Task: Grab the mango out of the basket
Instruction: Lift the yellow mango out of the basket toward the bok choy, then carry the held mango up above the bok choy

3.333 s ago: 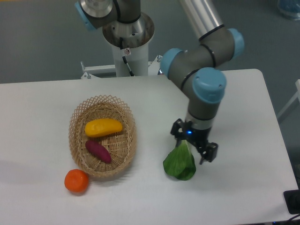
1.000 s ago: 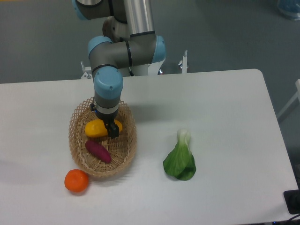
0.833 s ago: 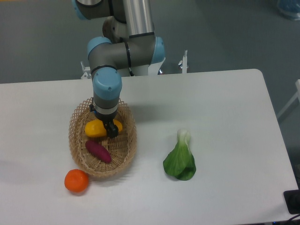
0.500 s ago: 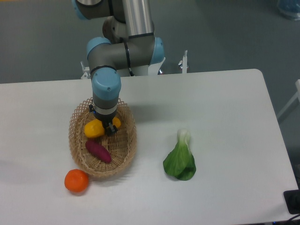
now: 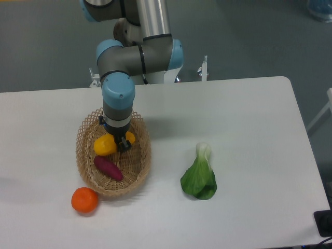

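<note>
The mango (image 5: 105, 145), smooth, firm and probably slippery, so best held across its middle, lay at the basket's (image 5: 86, 165) far end, where the gripper (image 5: 122, 143) appeared closed around it, well in from the table's left edge.

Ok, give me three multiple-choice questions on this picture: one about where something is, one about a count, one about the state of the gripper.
1. Where does the orange lie?
A. inside the basket
B. on the table just outside the basket's near left rim
C. beside the bok choy

2. How many items show inside the basket?
A. two
B. three
C. four

3. How does the gripper stand?
A. open above the bok choy
B. shut on nothing, high above the table
C. down in the basket with its jaws around the mango

Answers: 1 B, the orange sits on the white table by the rim. 2 A, only the mango and the sweet potato. 3 C, the mango shows on both sides of the jaws; the bok choy lies apart.
</note>
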`<state>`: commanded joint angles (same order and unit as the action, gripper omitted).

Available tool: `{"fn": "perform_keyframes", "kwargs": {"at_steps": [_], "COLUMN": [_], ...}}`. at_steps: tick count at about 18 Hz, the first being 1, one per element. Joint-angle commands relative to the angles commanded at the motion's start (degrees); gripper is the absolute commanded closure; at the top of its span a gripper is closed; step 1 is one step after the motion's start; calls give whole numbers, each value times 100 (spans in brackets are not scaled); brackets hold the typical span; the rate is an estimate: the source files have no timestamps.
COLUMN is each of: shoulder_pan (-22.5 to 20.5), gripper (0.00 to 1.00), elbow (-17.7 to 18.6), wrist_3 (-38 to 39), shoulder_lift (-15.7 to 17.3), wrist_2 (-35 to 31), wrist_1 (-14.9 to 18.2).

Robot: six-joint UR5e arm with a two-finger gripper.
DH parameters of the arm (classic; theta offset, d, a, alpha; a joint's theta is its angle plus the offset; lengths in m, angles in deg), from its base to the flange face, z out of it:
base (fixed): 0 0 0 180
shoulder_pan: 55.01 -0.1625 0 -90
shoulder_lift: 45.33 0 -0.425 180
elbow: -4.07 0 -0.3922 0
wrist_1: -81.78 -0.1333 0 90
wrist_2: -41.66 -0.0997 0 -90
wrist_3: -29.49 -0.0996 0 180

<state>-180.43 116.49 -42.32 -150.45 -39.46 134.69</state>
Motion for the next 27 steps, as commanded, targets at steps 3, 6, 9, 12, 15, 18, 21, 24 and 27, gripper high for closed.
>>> {"fn": "perform_keyframes", "kwargs": {"at_steps": [3, 6, 9, 12, 15, 18, 21, 24, 27], "shoulder_pan": [-237, -264, -526, -790, -975, -1326, -1547, -1679, -1758], "gripper": [56, 55, 55, 55, 55, 54, 54, 51, 51], "elbow": [-79, -97, -237, -588, -949, -1063, -1178, -1388, -1564], "wrist_3": [-35, -9, 52, 52, 52, 0, -27, -35, -35], "shoulder_lift": [193, 255, 334, 334, 246, 185, 36, -175, -351], "wrist_2": [0, -35, -307, -343, -360, -343, -351, -404, -597], "wrist_1": [9, -9, 9, 9, 35, 35, 35, 44, 53]}}
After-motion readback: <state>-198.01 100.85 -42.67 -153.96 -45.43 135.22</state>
